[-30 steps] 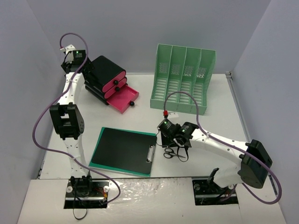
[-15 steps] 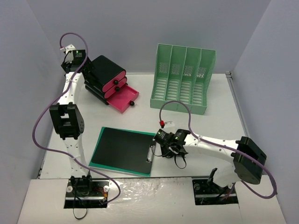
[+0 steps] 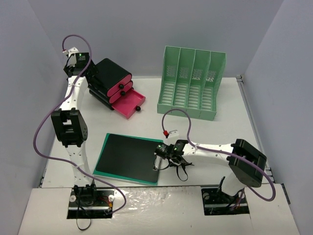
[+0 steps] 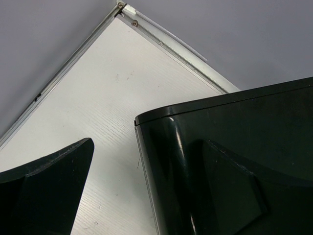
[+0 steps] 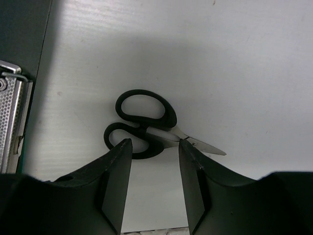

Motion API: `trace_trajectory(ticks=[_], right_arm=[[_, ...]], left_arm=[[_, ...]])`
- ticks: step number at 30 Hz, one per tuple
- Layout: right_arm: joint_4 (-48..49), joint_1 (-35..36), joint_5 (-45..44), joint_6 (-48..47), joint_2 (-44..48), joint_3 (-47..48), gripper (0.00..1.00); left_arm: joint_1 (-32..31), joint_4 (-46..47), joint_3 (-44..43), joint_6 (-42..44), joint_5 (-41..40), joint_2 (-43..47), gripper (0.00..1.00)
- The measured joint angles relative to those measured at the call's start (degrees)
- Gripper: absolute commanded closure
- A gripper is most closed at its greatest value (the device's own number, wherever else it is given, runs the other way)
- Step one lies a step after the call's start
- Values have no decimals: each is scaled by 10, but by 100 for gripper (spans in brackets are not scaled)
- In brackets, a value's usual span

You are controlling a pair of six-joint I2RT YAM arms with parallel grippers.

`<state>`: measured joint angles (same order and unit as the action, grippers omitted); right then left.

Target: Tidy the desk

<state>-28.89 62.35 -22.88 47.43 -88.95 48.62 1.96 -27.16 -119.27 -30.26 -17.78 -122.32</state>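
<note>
On the white desk (image 3: 225,125) lies a pair of black-handled scissors (image 5: 142,121), blades pointing right. My right gripper (image 5: 154,143) hangs open just over them, one fingertip above the lower handle loop and the other above the blade root. In the top view this gripper (image 3: 171,161) sits beside the clipboard's clip, and the scissors (image 3: 182,170) show partly beneath it. My left gripper (image 4: 146,144) stands wide open at the back left of the desk (image 4: 107,93). It straddles the edge of the black drawer unit (image 4: 220,122), with a gap on the left finger's side.
A black clipboard (image 3: 129,156) on a green backing lies near the front, its metal clip (image 5: 10,117) close to my right gripper. The black and pink drawer unit (image 3: 111,81) has its bottom drawer (image 3: 129,104) pulled out. A mint-green file rack (image 3: 193,81) stands at the back.
My right arm has swung left and lower, toward the clipboard's clip and over the scissors, and its jaws have narrowed a little. The left arm has not moved.
</note>
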Motion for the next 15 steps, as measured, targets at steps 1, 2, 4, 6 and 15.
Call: trace_trajectory(ticks=[1,2,4,6,15], right_arm=[[0,0,-6,1,-2,0,60],[0,0,-12,1,-3,0,60],[1,0,-20,2,-7,0,59],[4,0,-25,1,-13,0,59],[22,7,-38,-7,-35,3,59]], left_arm=[[0,0,0,0,0,0,10],[0,0,0,0,0,1,10],[0,-1,0,0,0,1,10],[0,-1,0,0,0,1,10],[0,-5,0,0,0,2,10]])
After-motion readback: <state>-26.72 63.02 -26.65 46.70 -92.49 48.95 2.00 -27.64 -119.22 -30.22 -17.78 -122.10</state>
